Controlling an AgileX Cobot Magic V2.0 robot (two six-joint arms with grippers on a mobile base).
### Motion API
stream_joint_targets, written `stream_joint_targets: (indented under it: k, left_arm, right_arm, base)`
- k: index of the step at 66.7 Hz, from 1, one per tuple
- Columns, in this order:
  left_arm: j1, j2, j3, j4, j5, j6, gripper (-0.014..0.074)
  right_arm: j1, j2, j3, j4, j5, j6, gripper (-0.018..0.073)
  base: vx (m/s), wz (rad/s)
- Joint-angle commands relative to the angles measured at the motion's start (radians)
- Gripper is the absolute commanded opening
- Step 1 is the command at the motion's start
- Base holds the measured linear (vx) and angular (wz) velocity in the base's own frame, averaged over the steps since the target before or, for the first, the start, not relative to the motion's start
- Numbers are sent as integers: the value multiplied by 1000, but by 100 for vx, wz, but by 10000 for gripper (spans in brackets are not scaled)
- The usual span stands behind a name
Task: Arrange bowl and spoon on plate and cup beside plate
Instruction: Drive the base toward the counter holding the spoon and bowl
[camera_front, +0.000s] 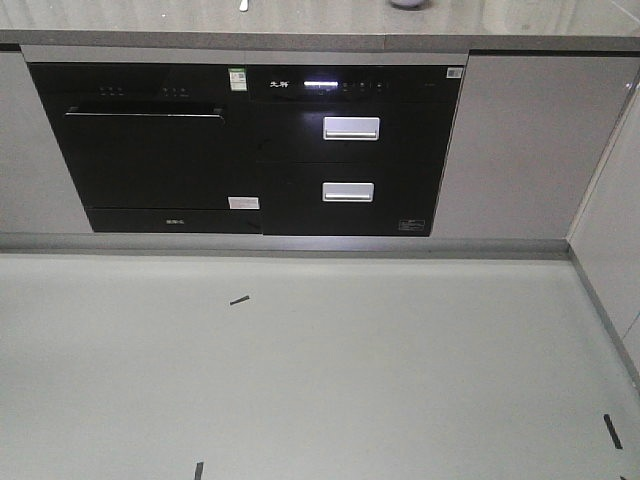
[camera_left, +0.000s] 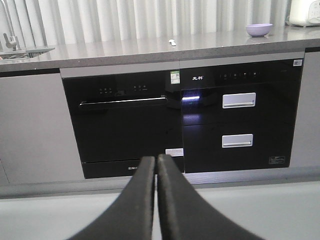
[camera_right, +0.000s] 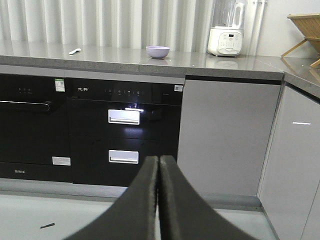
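Left gripper (camera_left: 157, 159) — fingers pressed together, nothing held, low in front of the black oven (camera_left: 122, 125). Right gripper (camera_right: 158, 159) likewise closed and empty. Bowl (camera_right: 157, 51) and spoon (camera_right: 75, 51) sit well apart on the grey countertop (camera_right: 115, 59). Only the right wrist view shows the whole white blender (camera_right: 227, 30) (the left shows a faucet (camera_left: 7, 27)).

A kitchen, by its countertop (camera_right: 200, 60), built-in black appliances (camera_left: 120, 125) (glass-fronted) and blender (camera_right: 227, 30)
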Motion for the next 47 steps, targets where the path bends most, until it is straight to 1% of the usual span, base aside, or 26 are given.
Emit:
stream_joint_targets:
  k: [1,47]
  left_arm:
    - [-5,-15,-19,-1,-69,-9,-6]
    - [-5,-15,-19,-1,-69,-9,-6]
  right_arm:
    - [-5,-6,8,-6,-70,-4,-6]
    - [-5,-6,8,-6,-70,-4,-6]
  base:
    - [13,2]
    - [18,-2]
